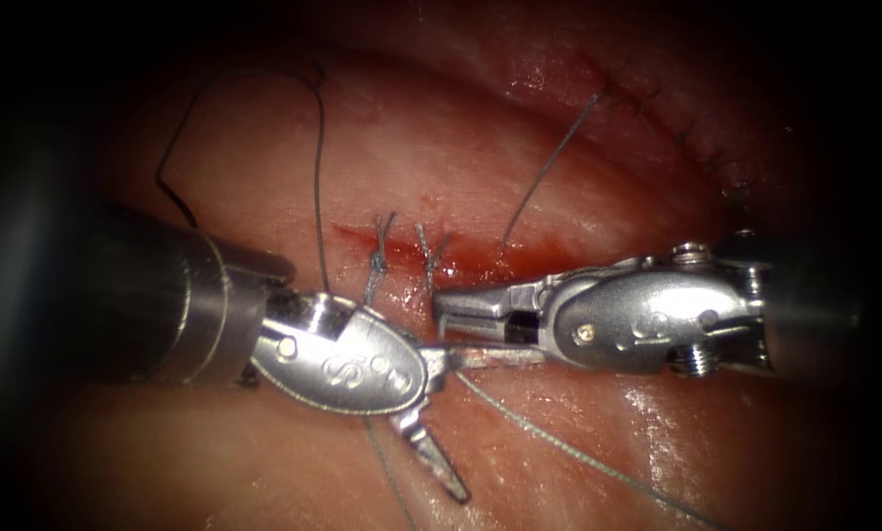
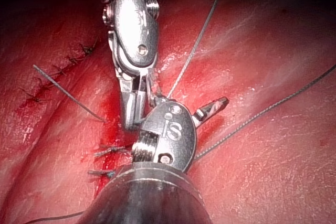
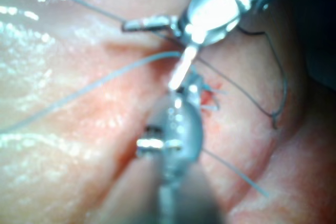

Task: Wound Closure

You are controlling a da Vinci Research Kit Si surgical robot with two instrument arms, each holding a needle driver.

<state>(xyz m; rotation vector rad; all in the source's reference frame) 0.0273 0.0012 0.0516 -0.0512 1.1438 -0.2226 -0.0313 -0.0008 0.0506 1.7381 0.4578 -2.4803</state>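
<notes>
The left tool (image 1: 499,425) lies over the near part of the tissue (image 1: 214,462), just below the left end of the cut (image 1: 480,258). Its jaws are spread wide and grip nothing: one points toward the tissue's right edge, the other toward its near edge. The right tool (image 1: 442,307) reaches in from the right edge. Its jaws are drawn together, with the tip just beside the second of two tied knots (image 1: 429,258) and directly above the left tool's upper jaw. Whether it pinches thread cannot be told, nor where the needle lies. The two tips crowd each other at the cut, while the near right corner of the tissue stays open, crossed by one pale thread (image 1: 578,452). A dark loop of thread (image 1: 319,167) rises toward the far left corner. A loose tail (image 1: 549,167) slants up from the red fluid (image 1: 504,264) toward an older stitched line (image 1: 686,128). The left wrist view shows that stitched line (image 2: 58,72) plainly, and the right tool (image 2: 130,121) standing close over the left tool's hinge. The right wrist view shows the left tool (image 3: 149,55) with both spread jaws bare, and the dark loop (image 3: 278,93) beyond it.
</notes>
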